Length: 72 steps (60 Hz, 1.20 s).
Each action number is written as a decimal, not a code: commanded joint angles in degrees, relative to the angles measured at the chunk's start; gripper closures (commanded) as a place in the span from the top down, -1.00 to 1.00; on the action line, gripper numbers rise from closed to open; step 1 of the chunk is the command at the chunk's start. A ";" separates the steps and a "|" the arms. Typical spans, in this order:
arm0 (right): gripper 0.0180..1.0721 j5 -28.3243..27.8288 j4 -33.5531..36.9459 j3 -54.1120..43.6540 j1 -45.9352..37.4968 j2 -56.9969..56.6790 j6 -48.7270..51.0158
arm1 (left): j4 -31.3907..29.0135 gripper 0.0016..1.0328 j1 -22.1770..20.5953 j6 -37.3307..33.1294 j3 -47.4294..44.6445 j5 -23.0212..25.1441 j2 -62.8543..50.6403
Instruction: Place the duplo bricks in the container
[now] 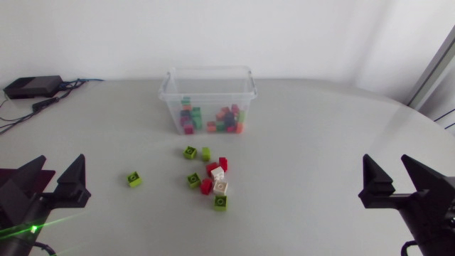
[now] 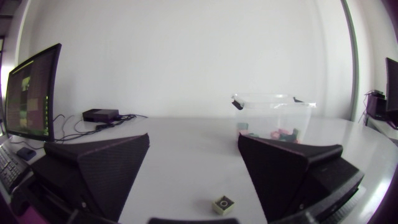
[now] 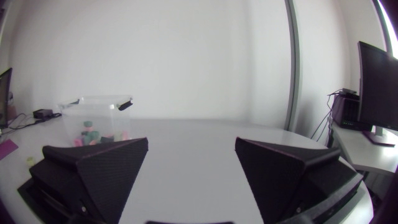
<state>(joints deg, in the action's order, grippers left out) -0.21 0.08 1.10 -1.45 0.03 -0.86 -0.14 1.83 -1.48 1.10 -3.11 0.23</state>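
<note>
**A:** Which arm gets first go at the loose duplo bricks?

**B:** The left, I'd judge. A lone lime brick (image 1: 134, 179) sits on the bench (image 1: 320, 142) on the arms' side of the container (image 1: 210, 70), off toward the left arm. It lies ahead of the left jaws, which stand wide apart and hold nothing. In the left wrist view it is in the lane between the two fingers, a shade toward the right-hand one (image 2: 223, 205).

**A:** Any long axis to line up with?

**B:** None that I can see. It looks square, turned a little askew.

**A:** And the rest?

**B:** A cluster of bricks (image 1: 210, 178), lime, red and two white ones, lies straight out from the container's near wall, between the two arms and nearer the left. The right jaws are apart and empty too, well off from it. The container already holds a layer of mixed bricks (image 1: 213, 119).

**A:** So straight ahead and down?

**B:** That's my reading, then a carry across to the container.
</note>
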 commanded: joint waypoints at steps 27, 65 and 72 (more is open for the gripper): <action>0.92 -0.06 1.94 3.11 0.93 0.41 0.51 | -2.23 0.92 0.28 0.07 2.85 -0.05 0.30; 0.92 -0.06 5.20 24.12 7.34 34.68 2.09 | -9.70 0.86 -5.16 -0.81 27.90 0.57 -37.23; 0.92 -0.41 7.75 27.90 7.43 42.07 2.09 | -15.94 0.86 -5.25 -2.92 33.35 1.88 -45.84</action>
<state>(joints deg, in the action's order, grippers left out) -0.21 6.22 26.65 5.58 37.85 0.45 -13.56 -3.09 -2.50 30.33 -1.83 -40.03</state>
